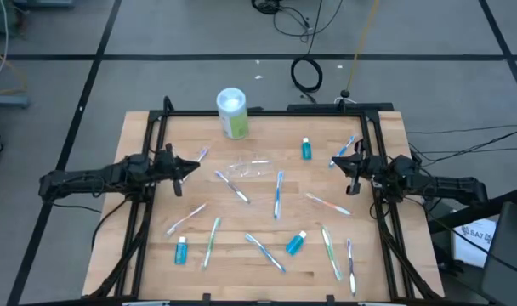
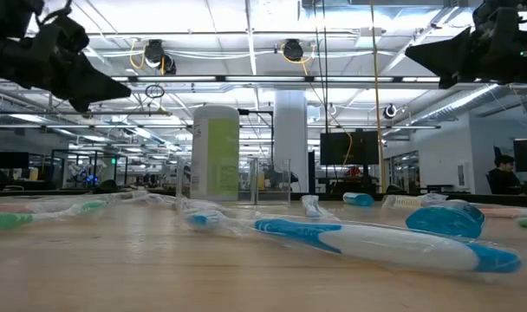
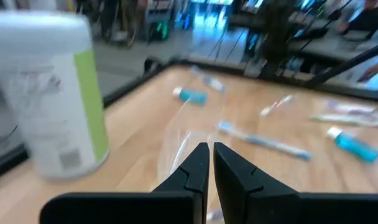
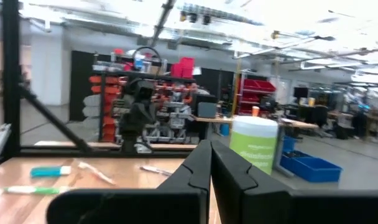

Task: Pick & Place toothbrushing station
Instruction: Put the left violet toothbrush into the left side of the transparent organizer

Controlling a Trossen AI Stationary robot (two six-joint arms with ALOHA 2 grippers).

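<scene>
A: Nearest piece to the left gripper (image 1: pixel 180 167)?

B: Blue-tipped toothbrush (image 1: pixel 201 155) just at its one o'clock, close beside the fingertips. Beyond that, the clear plastic container (image 1: pixel 251 167) at three o'clock on the table (image 1: pixel 148 255), lying on its side, long axis running nine to three. Straight ahead in the left wrist view too (image 3: pixel 176 140), just past the fingertips.

A: And the right gripper (image 1: pixel 355 167)?

B: Farther off from the container, which lies out at its nine o'clock. Closer company there: a toothbrush (image 1: pixel 344 150) at its one and a teal tube (image 1: pixel 306 150) toward ten. So left arm nearer for the container, judging by the gap.

A: State of the fingers?

B: Left pair pressed nearly together, only a thin slit between (image 3: pixel 207 168), nothing held, nothing touched. Right pair likewise closed up and empty (image 4: pixel 209 165). Both riding above the wood in the low view.

A: Needed first, then?

B: Probably spreading the left fingers wide and dropping toward three o'clock, across the container's short side. Green-and-white canister (image 1: pixel 232 112) standing at one o'clock, clear of that path.
</scene>
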